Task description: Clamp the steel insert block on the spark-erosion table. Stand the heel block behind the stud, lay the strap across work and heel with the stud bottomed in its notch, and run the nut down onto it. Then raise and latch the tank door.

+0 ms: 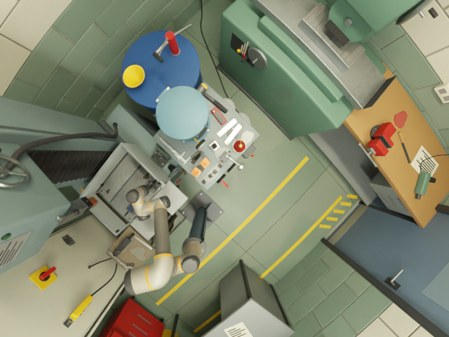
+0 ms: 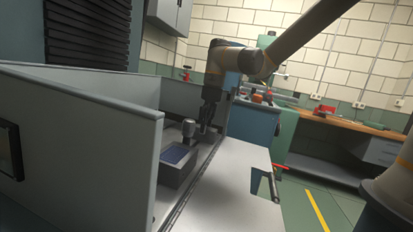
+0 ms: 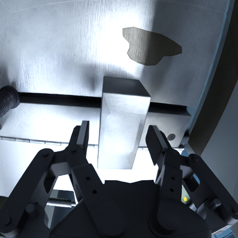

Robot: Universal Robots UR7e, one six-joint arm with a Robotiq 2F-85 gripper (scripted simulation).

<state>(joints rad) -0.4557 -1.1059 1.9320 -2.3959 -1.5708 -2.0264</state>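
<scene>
The heel block (image 3: 122,122) stands upright on the table's slot just behind the threaded stud (image 3: 7,101), with my open, empty gripper (image 3: 120,139) straddling it from above. In the second side camera the heel block (image 2: 207,133) sits beyond the stud (image 2: 188,130), and the steel insert block (image 2: 176,164) with its blue top lies nearer, in front of the stud. My gripper (image 2: 204,119) hangs straight down inside the tank. The strap and nut are not visible on the table.
Behind the work rise the tank's rear wall and the machine column with black bellows (image 2: 86,32). The tank door (image 2: 224,186) lies folded down flat, its handle (image 2: 272,184) at the outer edge. A tool cart (image 1: 214,145) stands beside the tank.
</scene>
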